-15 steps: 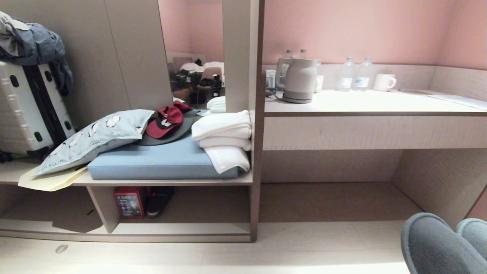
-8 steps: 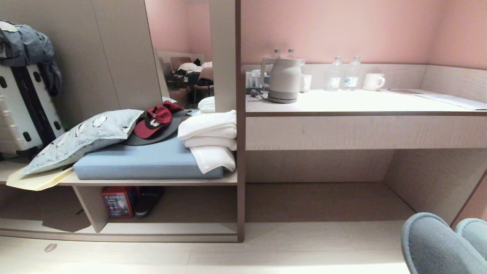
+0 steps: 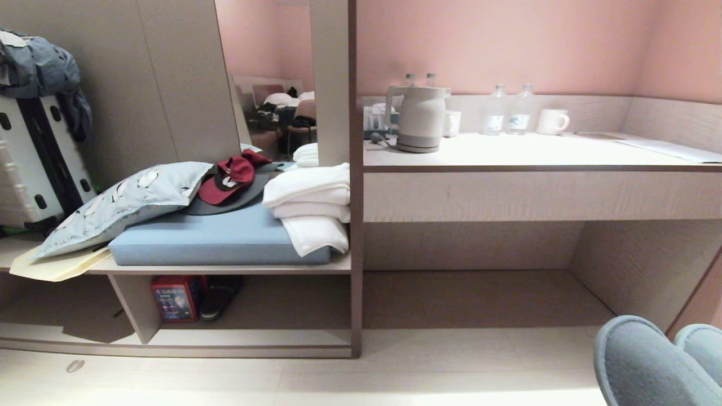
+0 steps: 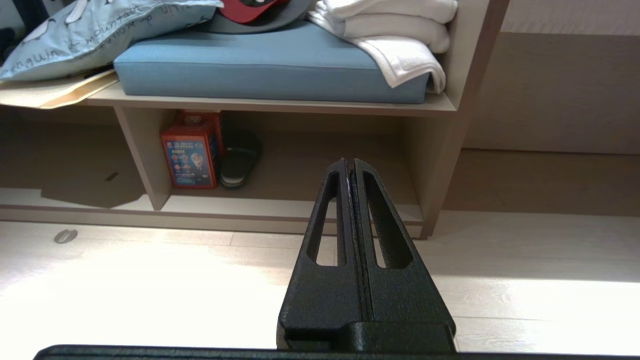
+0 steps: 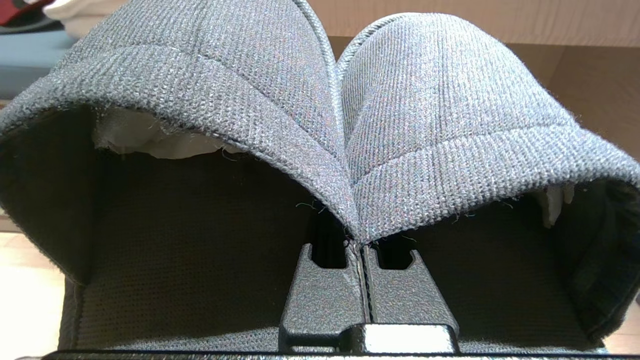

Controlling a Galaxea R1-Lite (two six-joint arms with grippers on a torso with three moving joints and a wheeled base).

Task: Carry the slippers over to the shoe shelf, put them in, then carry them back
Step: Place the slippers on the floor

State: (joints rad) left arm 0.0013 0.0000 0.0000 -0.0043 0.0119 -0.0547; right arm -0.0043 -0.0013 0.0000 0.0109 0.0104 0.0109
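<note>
We see the slippers (image 5: pixel 345 110) side by side w/ rounded toes pointing away from the right hand (image 5: pixel 363 250), long axes running fwd toward the furniture, inner edges touching. In the head view they sit at the lower right corner (image 3: pixel 654 361), above the floor (image 3: pixel 451 366) and well apart from the shelf (image 3: pixel 242 338), which lies low on the left under the blue cushion (image 3: pixel 214 237).

Right hand: clenched, fingers pressed together on the slippers where the two inner edges meet; heel openings face the wrist camera. Left hand (image 4: pixel 348 165): clenched too, fingers flush, holding nothing, hovering over the floor and aimed at the shelf front.

Inside the shelf, a red box (image 4: pixel 191 155) stands just beside a black shoe (image 4: pixel 239 160), near the slanted divider (image 4: pixel 142 155).

Hard to make out: slippers are cut off by the frame edge in the head view, soles and heels not visible; neither arm shows there. Shelf's back is in shadow. Desk (image 3: pixel 536 152) on the right carries a kettle (image 3: pixel 420 118).
</note>
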